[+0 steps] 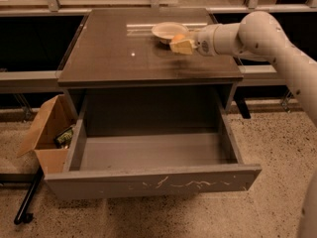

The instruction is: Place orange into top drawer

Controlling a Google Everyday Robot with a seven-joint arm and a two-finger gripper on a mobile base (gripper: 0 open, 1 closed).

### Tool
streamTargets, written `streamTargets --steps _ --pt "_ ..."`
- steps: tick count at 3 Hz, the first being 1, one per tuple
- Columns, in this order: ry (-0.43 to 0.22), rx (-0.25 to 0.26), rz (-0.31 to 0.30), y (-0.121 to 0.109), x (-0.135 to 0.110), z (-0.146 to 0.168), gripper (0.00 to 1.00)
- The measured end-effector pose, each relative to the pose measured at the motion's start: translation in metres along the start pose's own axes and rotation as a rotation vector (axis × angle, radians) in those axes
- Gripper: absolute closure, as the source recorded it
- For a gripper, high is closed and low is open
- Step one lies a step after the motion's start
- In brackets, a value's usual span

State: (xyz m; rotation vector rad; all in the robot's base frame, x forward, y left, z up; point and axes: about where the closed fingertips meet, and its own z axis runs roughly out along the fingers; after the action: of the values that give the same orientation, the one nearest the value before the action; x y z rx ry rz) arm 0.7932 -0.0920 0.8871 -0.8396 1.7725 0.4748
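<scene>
Gripper (181, 45) at far right of the cabinet top, just beside the white bowl (167, 29), up against the orange (177, 36); clamped or merely around it, cannot tell. Probably light, smooth, firm, apt to roll or slip: best pinched across the widest middle. Mostly hidden behind the gripper, only a sliver showing. Top drawer (148, 153) open, nearer.

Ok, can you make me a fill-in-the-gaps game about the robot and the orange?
1. The top drawer is pulled ____.
2. The gripper is at the orange, beside the ____ bowl.
3. The cardboard box stands on the ____.
Missing words: open, white, floor.
</scene>
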Motion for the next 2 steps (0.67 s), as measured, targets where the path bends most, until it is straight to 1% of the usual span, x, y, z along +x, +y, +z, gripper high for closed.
streamTargets --steps 1,2 --pt "-0.065 -0.081 -0.087 0.027 -0.018 -0.045 1.00" --pt "-0.020 -0.271 -0.122 0.072 0.004 -0.068 1.00"
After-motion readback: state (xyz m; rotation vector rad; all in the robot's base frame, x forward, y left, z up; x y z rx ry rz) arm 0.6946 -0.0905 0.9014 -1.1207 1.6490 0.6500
